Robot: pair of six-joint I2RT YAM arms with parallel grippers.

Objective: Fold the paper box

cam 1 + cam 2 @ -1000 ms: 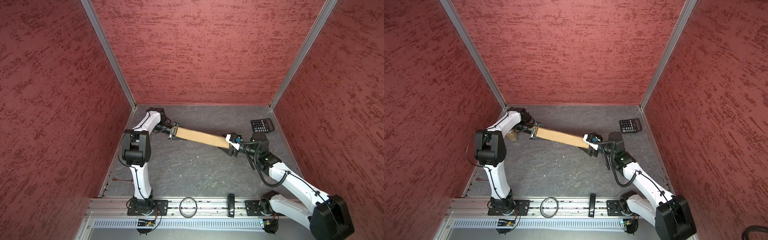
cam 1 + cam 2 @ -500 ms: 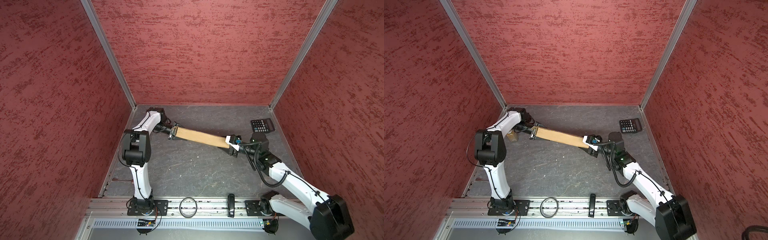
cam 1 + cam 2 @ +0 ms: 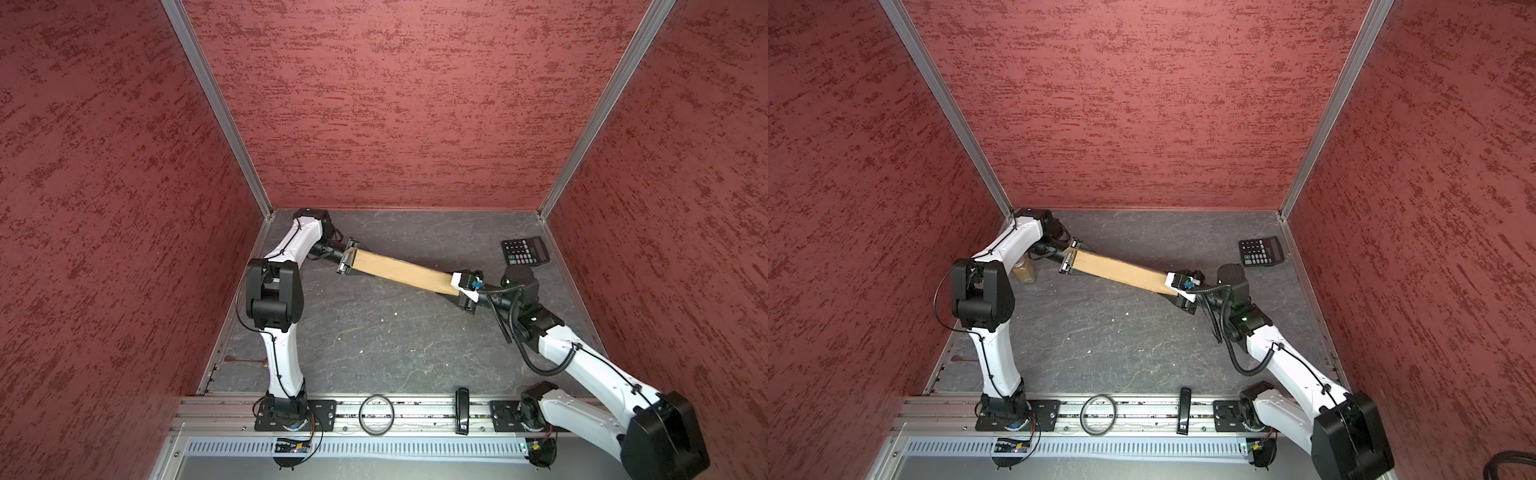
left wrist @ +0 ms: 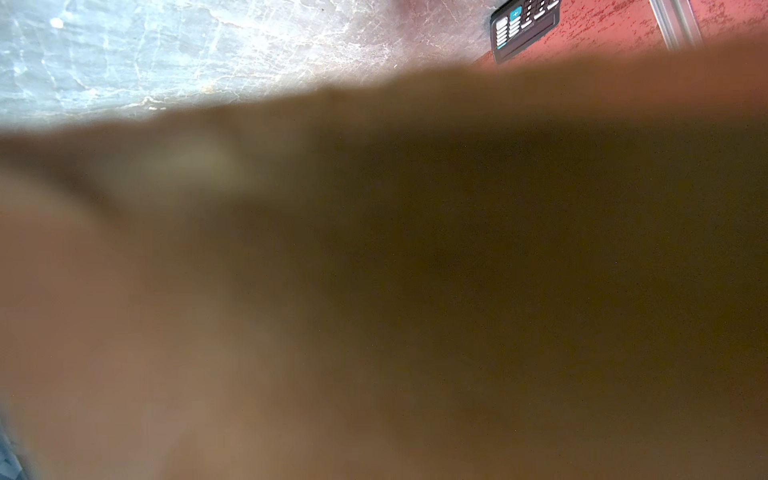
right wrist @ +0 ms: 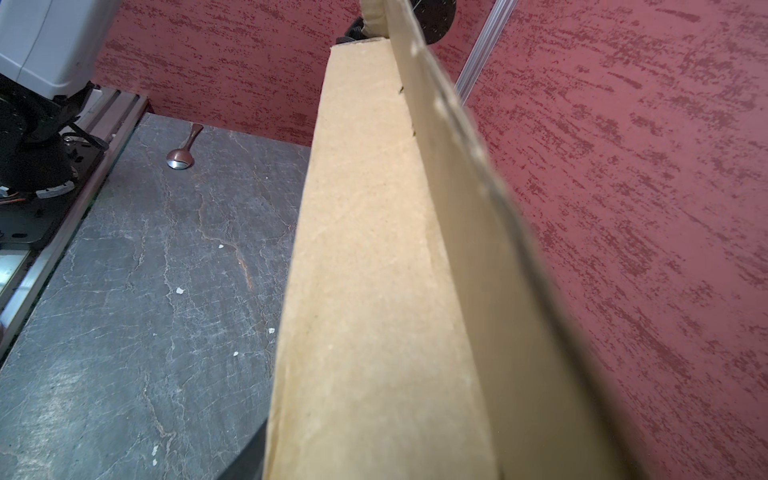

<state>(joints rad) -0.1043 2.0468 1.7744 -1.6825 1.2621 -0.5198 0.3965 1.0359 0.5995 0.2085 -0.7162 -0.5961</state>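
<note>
Matt brown cardboard paper box (image 3: 403, 272); grey veined stone table (image 3: 374, 332).

We record a black calculator (image 3: 524, 251) lying flat on the grey worktop (image 3: 395, 340), near the right gripper (image 3: 460, 291), toward the back wall. A small amber container (image 3: 1025, 272) stands near the left gripper (image 3: 1068, 261), behind its wrist. A spoon (image 5: 180, 158) lies well apart from both.

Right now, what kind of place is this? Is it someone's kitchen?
Not a kitchen, most likely a robot test booth. Red walls box in a grey table, a left arm and a right arm are bolted to a metal rail, and a cardboard box hangs between them.
</note>
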